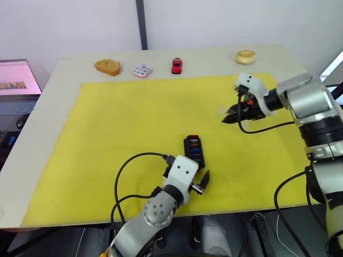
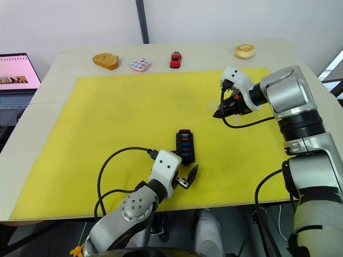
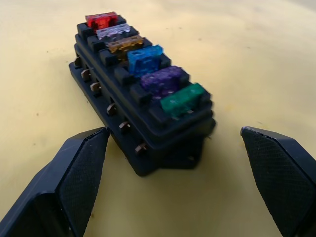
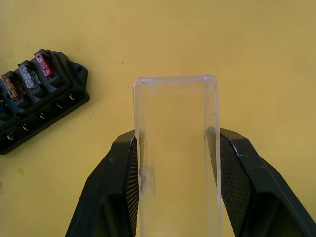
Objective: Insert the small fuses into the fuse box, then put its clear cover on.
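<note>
The black fuse box (image 1: 193,150) lies on the yellow mat with several small fuses (image 3: 143,59) seated in its slots: red, grey, tan, blue, purple and green. My left gripper (image 3: 182,173) is open just in front of the box's near end, one finger on each side and apart from it. My right gripper (image 4: 175,168) is raised above the mat to the right and behind the box, shut on the clear cover (image 4: 175,143), which sticks out past its fingers (image 4: 121,182).
The yellow mat (image 1: 128,134) covers most of the table. Along the back edge stand a brown wedge-shaped object (image 1: 107,66), a pastel-dotted palette (image 1: 141,70), a red toy car (image 1: 177,65) and a tan ring (image 1: 245,57). A monitor (image 1: 16,77) sits off the left side.
</note>
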You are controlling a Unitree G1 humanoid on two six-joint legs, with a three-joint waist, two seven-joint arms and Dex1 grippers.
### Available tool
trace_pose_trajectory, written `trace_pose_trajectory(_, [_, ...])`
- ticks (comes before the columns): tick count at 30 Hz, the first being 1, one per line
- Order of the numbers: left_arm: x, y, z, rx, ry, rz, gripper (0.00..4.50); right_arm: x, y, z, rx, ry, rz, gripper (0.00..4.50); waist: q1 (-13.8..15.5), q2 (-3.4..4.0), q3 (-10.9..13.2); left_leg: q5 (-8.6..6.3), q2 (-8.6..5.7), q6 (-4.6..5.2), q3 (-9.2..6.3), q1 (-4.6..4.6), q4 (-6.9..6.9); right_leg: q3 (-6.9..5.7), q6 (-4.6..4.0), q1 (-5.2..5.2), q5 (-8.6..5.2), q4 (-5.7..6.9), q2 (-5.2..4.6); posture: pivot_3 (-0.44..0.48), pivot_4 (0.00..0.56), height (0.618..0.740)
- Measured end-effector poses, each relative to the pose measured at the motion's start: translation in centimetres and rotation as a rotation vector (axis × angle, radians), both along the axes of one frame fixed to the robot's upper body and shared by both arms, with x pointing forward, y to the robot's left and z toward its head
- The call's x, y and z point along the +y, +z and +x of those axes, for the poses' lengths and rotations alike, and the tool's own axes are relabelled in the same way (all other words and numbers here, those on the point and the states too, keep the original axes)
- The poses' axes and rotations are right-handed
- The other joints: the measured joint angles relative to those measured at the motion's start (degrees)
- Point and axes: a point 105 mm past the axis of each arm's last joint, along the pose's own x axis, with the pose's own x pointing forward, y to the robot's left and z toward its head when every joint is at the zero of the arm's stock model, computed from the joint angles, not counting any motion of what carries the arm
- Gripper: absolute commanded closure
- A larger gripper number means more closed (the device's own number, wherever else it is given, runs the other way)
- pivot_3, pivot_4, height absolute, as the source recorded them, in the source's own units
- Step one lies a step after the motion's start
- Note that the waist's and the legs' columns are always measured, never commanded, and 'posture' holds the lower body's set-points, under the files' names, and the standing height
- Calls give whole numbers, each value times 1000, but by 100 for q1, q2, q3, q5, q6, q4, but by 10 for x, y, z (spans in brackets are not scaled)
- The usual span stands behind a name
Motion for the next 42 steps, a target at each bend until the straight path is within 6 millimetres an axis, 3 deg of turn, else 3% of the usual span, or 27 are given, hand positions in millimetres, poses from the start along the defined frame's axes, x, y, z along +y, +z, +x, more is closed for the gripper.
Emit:
trace_pose_trajectory(7, [-4,-6,10,8,15,29,0,-6,-1,-6,4,-38,3,2852,9,0,-1,-4,1,5,-1,6,4,-1,-2,3,0,0,-1,0,150,740])
trace_pose_trajectory(10, [-12,-6,23,36,35,18,0,-6,1,-6,0,-51,9,2852,69,-2,-2,-16,0,24,-2,15,9,-2,-6,-2,0,-5,-3,0,150,740])
trace_pose_trajectory(16, [-12,-11,25,49,60,35,0,-6,0,-8,0,-59,17,2852,93,-3,-15,-13,0,19,-4,18,9,-2,-7,3,1,-8,-6,0,150,740])
trace_pose_trajectory(19, [-11,-12,25,53,74,39,877,-9,2,-9,-4,-70,17,2852,89,-3,-17,-12,0,17,-4,19,9,-2,-8,4,1,-8,-13,0,150,740])
trace_pose_trajectory(21, [-9,-12,25,56,87,39,1844,-11,3,-8,-8,-77,14,2852,80,-3,-18,-13,2,18,-4,19,9,-2,-8,3,1,-8,-13,0,150,740])
trace_pose_trajectory(22, [-8,-11,25,58,93,41,1976,-11,3,-8,-10,-78,15,2852,78,-2,-18,-13,3,18,-4,19,8,-2,-8,3,1,-8,-12,0,150,740])
trace_pose_trajectory(34, [10,-7,23,64,92,-25,1974,-13,-1,-13,-8,-75,23,2852,-49,-2,-18,-16,12,3,-3,16,6,-2,-6,14,1,-1,-1,0,150,740])
trace_pose_trajectory(38, [25,-5,20,-5,-51,-9,1974,-13,7,-12,-84,-21,29,2852,-48,-2,-17,-18,13,-2,-2,14,4,-2,-7,6,1,-1,5,0,150,740])
trace_pose_trajectory(42, [37,-3,21,-42,-262,38,1974,-14,2,-17,-103,34,-1,2852,-28,-1,-17,-19,9,-2,2,14,4,-3,-6,-14,1,-3,5,0,150,740])
